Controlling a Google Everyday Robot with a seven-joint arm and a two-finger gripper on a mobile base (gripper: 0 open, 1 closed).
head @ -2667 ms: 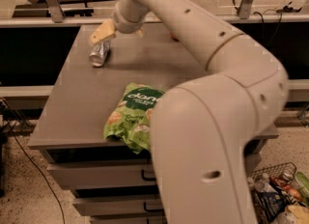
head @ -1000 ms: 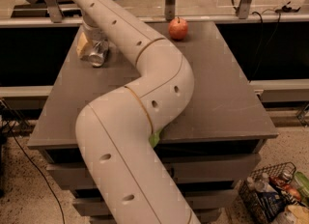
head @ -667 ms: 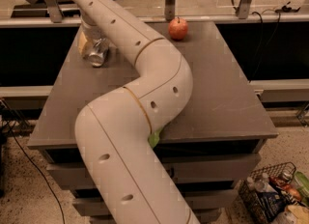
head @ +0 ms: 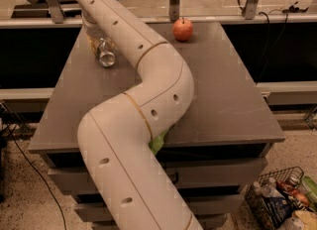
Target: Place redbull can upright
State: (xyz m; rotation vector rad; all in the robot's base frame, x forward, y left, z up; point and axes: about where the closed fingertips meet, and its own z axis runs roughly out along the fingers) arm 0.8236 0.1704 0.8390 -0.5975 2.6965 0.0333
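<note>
The redbull can (head: 105,55) lies on its side at the far left of the grey table (head: 223,100), its silver end facing the camera. My gripper (head: 94,39) is closed around the can, mostly hidden behind my own arm. My white arm (head: 148,90) runs from the lower edge of the view across the table to the can.
A red apple (head: 183,29) stands at the table's far edge, right of the arm. A sliver of a green snack bag (head: 159,142) shows under my arm near the front edge. A wire basket (head: 282,199) of items sits on the floor at lower right.
Since the earliest frame my arm has shifted, so it now covers the green bag. The can and gripper have moved a little to the right over the last second.
</note>
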